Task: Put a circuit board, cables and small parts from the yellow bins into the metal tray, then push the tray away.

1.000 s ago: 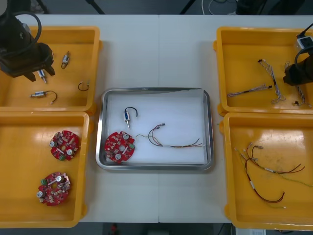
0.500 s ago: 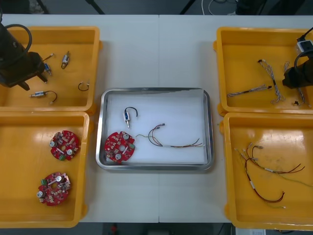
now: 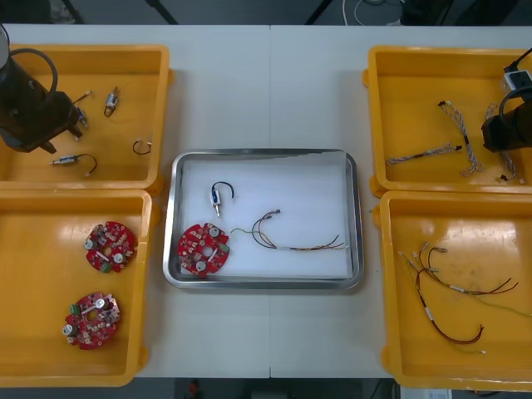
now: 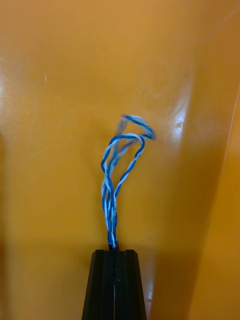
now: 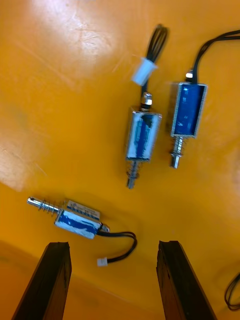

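Three small metal parts lie beyond spread left end effector; right end effector pinches cable.

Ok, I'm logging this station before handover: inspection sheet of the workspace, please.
Surface: light table, yellow bins at both sides, metal tray between them.
Job's things: tray holds one circuit board, one small metal part, one red and yellow cable; two more boards in near-left bin.
Clutter: nothing seen.
Grippers: left tool open above small metal parts in far-left bin; right tool shut on twisted blue and white cable over far-right bin.
Cables: more twisted ones far-right, red and yellow ones in near-right bin.
Surroundings: dark floor beyond table.
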Action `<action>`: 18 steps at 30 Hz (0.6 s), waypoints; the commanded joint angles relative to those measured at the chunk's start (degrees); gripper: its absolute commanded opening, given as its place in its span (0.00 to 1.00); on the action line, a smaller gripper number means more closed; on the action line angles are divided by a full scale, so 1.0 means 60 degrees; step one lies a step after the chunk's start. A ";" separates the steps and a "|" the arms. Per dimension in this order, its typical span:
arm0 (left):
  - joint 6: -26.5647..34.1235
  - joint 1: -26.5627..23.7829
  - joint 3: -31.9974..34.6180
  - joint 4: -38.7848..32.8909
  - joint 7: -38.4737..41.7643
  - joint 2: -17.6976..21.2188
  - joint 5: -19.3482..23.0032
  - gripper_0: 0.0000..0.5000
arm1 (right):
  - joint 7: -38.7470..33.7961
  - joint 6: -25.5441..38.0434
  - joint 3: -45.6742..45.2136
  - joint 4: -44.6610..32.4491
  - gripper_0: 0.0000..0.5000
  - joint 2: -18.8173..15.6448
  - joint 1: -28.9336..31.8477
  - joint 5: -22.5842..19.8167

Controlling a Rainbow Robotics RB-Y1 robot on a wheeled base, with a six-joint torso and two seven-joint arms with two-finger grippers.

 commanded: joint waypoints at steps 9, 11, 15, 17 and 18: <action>-0.0633 0.0153 -0.0545 0.0803 0.0906 -0.0288 -0.0022 1.00 | -0.0387 0.1029 0.0137 -0.0940 0.00 -0.0059 0.0114 0.0257; -0.0838 0.0300 -0.0560 0.0803 0.0921 -0.0288 0.0007 1.00 | -0.0416 0.1483 0.0137 -0.1307 0.00 -0.0118 0.0114 0.0331; -0.1087 0.0461 -0.0648 0.0803 0.0877 -0.0288 -0.0008 1.00 | -0.0518 0.2582 0.0137 -0.2244 0.00 -0.0176 0.0114 0.0477; -0.1087 0.0461 -0.0765 0.0818 0.0906 -0.0288 -0.0022 1.00 | -0.0548 0.3036 0.0122 -0.2610 0.00 -0.0206 0.0114 0.0521; -0.1102 0.0476 -0.0824 0.0818 0.0906 -0.0288 -0.0022 1.00 | -0.0577 0.3329 0.0122 -0.2859 0.00 -0.0206 0.0114 0.0521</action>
